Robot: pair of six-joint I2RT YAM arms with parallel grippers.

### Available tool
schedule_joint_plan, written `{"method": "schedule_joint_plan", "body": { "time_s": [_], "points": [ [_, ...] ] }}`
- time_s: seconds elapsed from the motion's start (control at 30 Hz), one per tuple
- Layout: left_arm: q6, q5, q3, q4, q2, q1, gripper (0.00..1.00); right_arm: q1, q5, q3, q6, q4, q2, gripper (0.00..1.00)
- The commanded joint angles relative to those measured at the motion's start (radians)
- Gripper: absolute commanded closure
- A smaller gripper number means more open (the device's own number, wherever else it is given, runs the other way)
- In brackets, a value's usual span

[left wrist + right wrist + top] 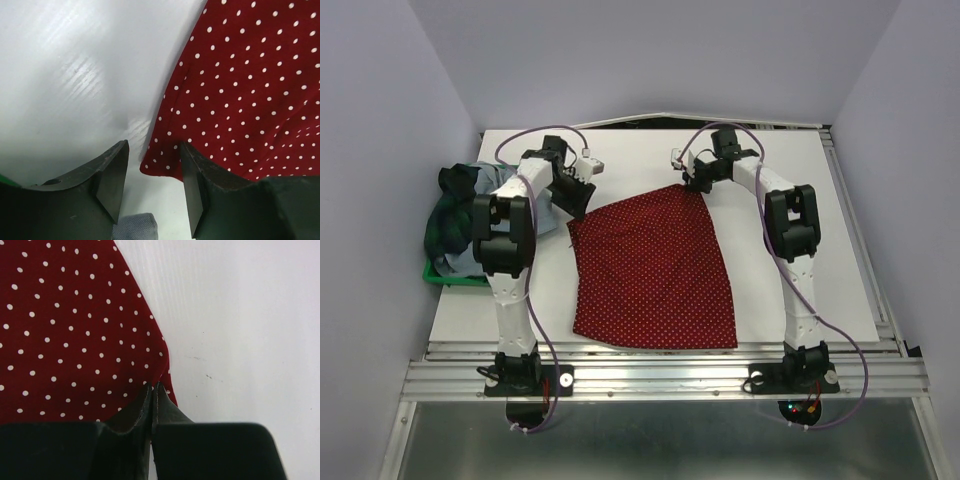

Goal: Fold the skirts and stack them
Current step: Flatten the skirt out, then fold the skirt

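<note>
The dark red skirt with white dots (650, 270) lies spread flat in the middle of the table. My left gripper (572, 200) is open, and in the left wrist view (153, 150) its jaws straddle the skirt's far left corner (160, 167). My right gripper (692, 183) is at the far right corner. In the right wrist view (154, 385) it is shut with the skirt's edge (167, 385) at its tips. The dark green plaid skirt (448, 205) and the pale grey-blue skirt (546, 212) lie heaped at the left; a bit of the grey-blue one (135, 227) shows under the left jaws.
A green plastic tray (450, 279) sits at the left table edge under the heap of cloth. The white table (790, 220) is bordered by grey walls on three sides. An aluminium rail (660, 375) runs along the near edge.
</note>
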Motion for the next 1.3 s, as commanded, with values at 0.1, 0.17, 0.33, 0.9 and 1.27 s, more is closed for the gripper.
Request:
{"method": "schedule_joint_plan", "body": {
  "time_s": [0.1,0.17,0.33,0.9,1.27],
  "points": [
    [0.045,-0.033,0.028,-0.045,0.042,-0.003,0.46,0.003,0.039,0.025,0.003,-0.034,-0.014,0.99],
    [0.057,-0.035,0.010,-0.041,0.039,-0.003,0.51,0.003,0.042,0.031,0.010,-0.033,-0.011,0.99],
    [0.065,-0.004,-0.023,-0.011,0.019,-0.003,0.85,-0.007,0.053,0.105,0.068,-0.028,0.007,0.99],
    [-0.036,-0.099,0.260,0.120,-0.047,-0.012,1.00,-0.092,0.085,0.159,0.135,0.053,-0.140,0.99],
    [0.056,-0.140,-0.280,0.305,-0.411,-0.071,1.00,-0.092,0.042,-0.146,0.028,-0.234,-0.454,0.99]
  ]
}}
